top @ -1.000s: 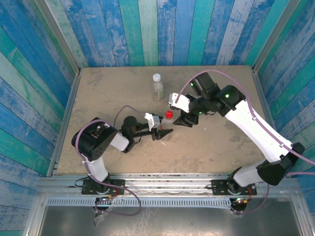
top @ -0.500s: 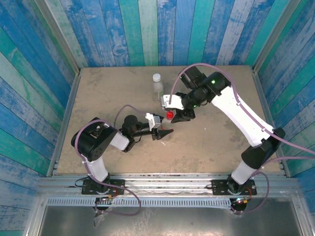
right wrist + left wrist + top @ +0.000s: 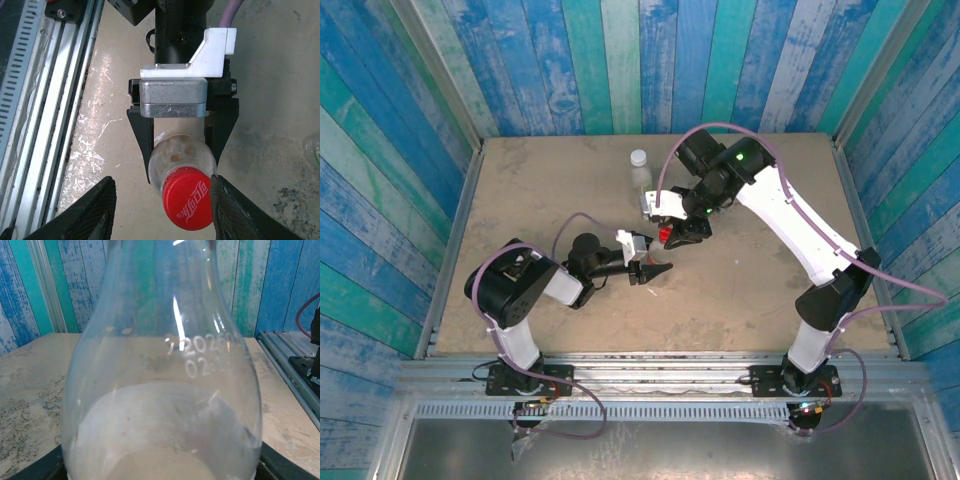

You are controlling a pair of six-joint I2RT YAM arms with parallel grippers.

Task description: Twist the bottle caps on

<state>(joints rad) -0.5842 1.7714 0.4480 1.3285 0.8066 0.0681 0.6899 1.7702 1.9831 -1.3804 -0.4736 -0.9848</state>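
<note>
Bottle (image 3: 182, 155) with red cap (image 3: 189, 197) sits clamped in left fingers (image 3: 142, 134); right fingers (image 3: 94, 210) spread wide.

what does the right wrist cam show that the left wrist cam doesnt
Right wrist view: the red cap on the mouth of the clear bottle, the left gripper clamping it, and the right gripper open on either side of the cap. Left wrist view: a printed date code on the bottle, and the blue plank wall. Both: the clear bottle and the table.
</note>
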